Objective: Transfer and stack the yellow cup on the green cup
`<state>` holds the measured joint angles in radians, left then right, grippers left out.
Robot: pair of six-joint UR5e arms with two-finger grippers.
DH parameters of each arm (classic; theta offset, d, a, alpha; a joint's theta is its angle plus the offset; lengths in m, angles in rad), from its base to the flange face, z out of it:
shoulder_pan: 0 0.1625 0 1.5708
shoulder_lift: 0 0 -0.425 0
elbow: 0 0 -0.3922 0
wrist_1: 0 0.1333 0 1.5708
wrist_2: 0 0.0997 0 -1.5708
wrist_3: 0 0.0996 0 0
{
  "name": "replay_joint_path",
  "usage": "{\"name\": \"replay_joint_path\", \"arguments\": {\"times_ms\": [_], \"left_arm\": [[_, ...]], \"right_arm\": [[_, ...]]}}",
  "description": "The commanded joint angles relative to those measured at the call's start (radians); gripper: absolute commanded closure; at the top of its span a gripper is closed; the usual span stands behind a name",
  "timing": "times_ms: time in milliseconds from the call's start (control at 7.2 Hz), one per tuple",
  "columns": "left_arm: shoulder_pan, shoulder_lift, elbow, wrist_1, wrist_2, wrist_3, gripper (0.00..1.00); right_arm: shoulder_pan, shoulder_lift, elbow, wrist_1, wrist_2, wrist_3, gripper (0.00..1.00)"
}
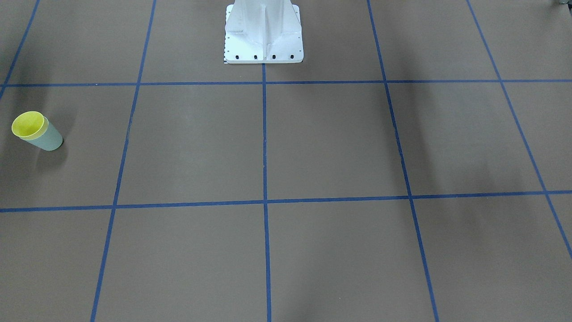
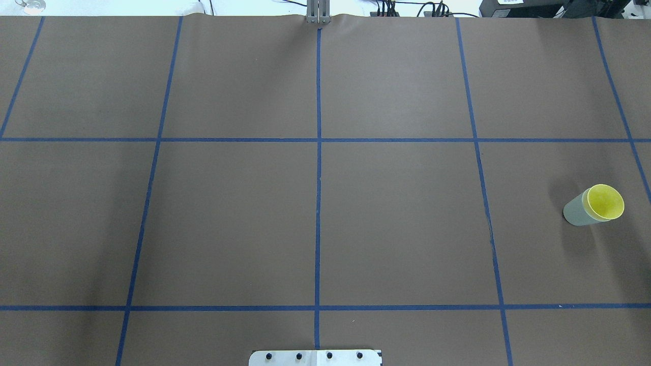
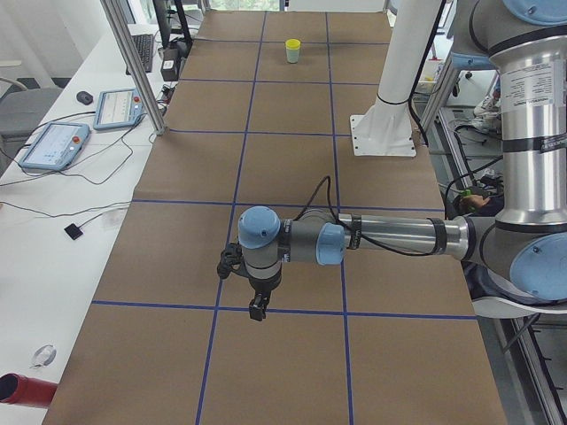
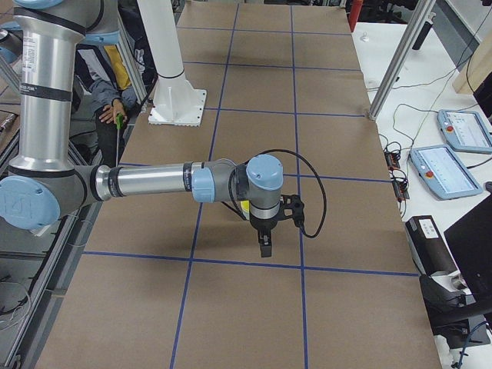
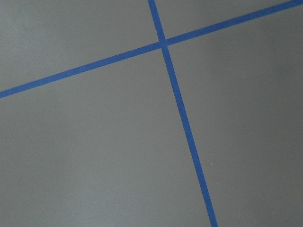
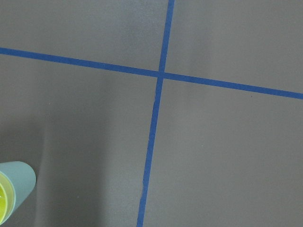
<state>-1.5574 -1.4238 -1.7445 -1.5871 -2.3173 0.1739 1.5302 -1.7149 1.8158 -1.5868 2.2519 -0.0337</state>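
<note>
The stacking looked finished: the yellow cup (image 2: pixel 605 202), a small bright plastic tumbler tapered below a wider rim, sat nested upright inside the green cup (image 2: pixel 574 211), a pale mint plastic tumbler of like shape. Only a thin yellow rim and the yellow inside showed above the green wall. The pair stood on the brown worktop (image 2: pixel 396 218) ruled with blue tape, near the right tool (image 4: pixel 264 247), just beyond it and mostly hidden behind that arm's wrist in the right-side view. It was well apart from the left tool (image 3: pixel 257 305). Both tools hung pointing down over the worktop, the left one's fingers wide apart; whether the right one's were apart or together could not be told, since only the side view showed them. What remained, by my judgement, was to check that the yellow cup sat straight and to draw the arms clear without brushing the light stack.
</note>
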Motion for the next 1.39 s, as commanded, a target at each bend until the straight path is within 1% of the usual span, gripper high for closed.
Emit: {"name": "replay_joint_path", "arguments": {"times_ms": [0,139,278,417,694,833,972,1250], "left_arm": [[-0.041,0.0,0.0,-0.002,-0.024,-0.101,0.0],[-0.041,0.0,0.005,-0.002,-0.016,-0.102,0.0],[-0.043,-0.007,0.057,-0.013,-0.017,-0.099,0.0],[-0.047,-0.015,0.066,-0.014,-0.016,-0.099,0.0],[-0.053,-0.01,0.054,-0.016,-0.008,-0.099,0.0],[-0.055,-0.001,0.031,-0.017,-0.008,-0.093,0.0],[-0.055,-0.001,0.017,-0.014,0.011,-0.096,0.0],[-0.055,0.0,0.02,-0.014,0.013,-0.097,0.0]], "right_arm": [[-0.001,0.0,-0.004,0.001,0.0,0.0,0.0],[-0.001,0.0,-0.006,0.001,0.0,0.0,0.0],[-0.001,0.0,-0.006,0.001,0.0,0.0,0.0],[-0.001,0.0,-0.007,0.001,0.0,0.0,0.0],[-0.001,0.0,-0.013,0.002,0.003,0.0,0.0],[-0.001,0.0,-0.015,0.002,0.003,0.002,0.0],[-0.001,0.0,-0.015,0.002,0.003,0.002,0.0],[-0.001,0.0,-0.024,0.002,0.003,0.002,0.0]]}}
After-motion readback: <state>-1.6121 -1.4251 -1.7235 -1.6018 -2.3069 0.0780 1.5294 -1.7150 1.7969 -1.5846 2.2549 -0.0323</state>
